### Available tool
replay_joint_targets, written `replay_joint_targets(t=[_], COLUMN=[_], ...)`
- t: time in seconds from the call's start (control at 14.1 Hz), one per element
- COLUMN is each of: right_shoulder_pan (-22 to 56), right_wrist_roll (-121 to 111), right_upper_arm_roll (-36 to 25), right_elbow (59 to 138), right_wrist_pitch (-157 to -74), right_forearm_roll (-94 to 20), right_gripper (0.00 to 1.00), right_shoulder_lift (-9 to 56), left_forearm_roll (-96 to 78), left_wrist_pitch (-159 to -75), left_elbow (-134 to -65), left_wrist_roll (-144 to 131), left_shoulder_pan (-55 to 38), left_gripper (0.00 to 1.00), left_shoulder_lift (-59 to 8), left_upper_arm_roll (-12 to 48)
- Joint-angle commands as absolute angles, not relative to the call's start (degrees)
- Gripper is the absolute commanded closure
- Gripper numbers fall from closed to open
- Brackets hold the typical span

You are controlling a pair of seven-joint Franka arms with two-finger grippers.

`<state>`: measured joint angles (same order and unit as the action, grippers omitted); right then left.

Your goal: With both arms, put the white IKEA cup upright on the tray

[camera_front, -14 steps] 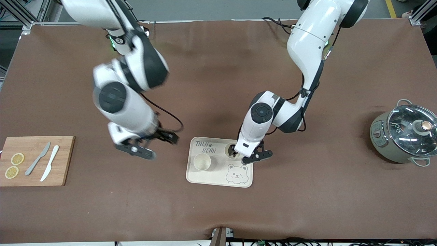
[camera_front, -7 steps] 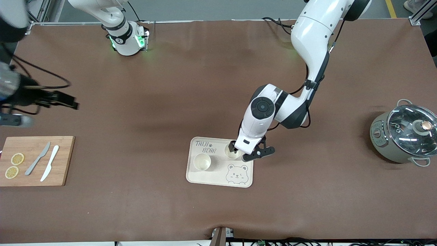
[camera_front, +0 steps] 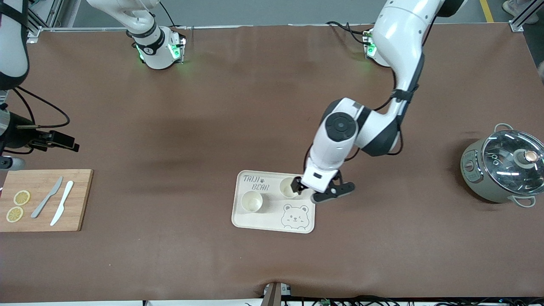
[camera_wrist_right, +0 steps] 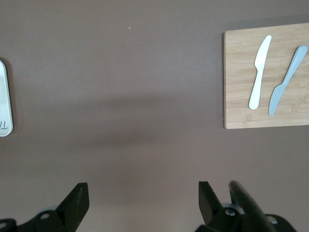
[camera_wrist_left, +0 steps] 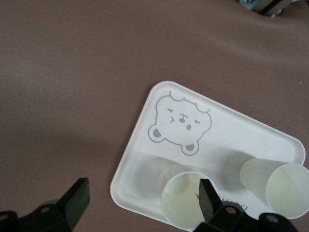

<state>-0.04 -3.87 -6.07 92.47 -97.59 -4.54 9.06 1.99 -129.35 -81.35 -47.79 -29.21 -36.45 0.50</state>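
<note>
two white cups [camera_front: 289, 187] [camera_front: 251, 201] are seen standing upright on the tray [camera_front: 272, 223] near the middle of the table, so the placing is judged done and the step in hand is the retreat, best made by lifting the left gripper [camera_front: 316, 191] straight up so the cup beside it is not clipped. its jaws are spread wide and empty over the tray's edge toward the left arm's end, one finger [camera_wrist_left: 208, 195] just over that cup's rim. the right gripper [camera_wrist_right: 140, 203] is held empty with jaws wide apart, above bare table near the cutting board [camera_front: 42, 199], where that arm waits.
</note>
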Motion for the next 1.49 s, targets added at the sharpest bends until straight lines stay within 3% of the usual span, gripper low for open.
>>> replay_joint_targets(t=[0.0, 0.28, 0.78, 1.06, 1.42], right_shoulder_pan=[-0.18, -0.09, -0.09, 0.00, 0.09], right_wrist_roll=[-4.31, -3.87, -4.04, -3.87, -3.69], right_upper_arm_roll=[-5.71, -5.62, -5.54, -5.54, -5.45], right_elbow=[94.66, 86.40, 85.43, 85.34, 84.99], right_wrist_pitch=[-97.74, -86.58, -87.36, -88.15, -88.15], right_forearm_roll=[-3.60, -2.82, -1.49, -1.84, -1.76], right_gripper=[0.00, 0.00, 0.00, 0.00, 0.00], right_shoulder_lift=[5.89, 5.27, 5.71, 5.71, 5.80], left_forearm_roll=[2.20, 2.20, 1.50, 0.70, 0.62], left_wrist_pitch=[-121.85, -116.46, -106.45, -101.89, -96.50], left_elbow=[-82.35, -82.44, -83.32, -88.24, -88.24], left_wrist_roll=[-37.22, -16.31, -5.63, -5.36, -1.59], left_shoulder_pan=[-25.07, -12.95, -4.67, -1.94, -1.93], left_gripper=[0.00, 0.00, 0.00, 0.00, 0.00], left_shoulder_lift=[-31.66, -26.64, -18.21, -9.51, -6.15], left_upper_arm_roll=[-0.17, -0.09, 0.35, 3.68, 5.19])
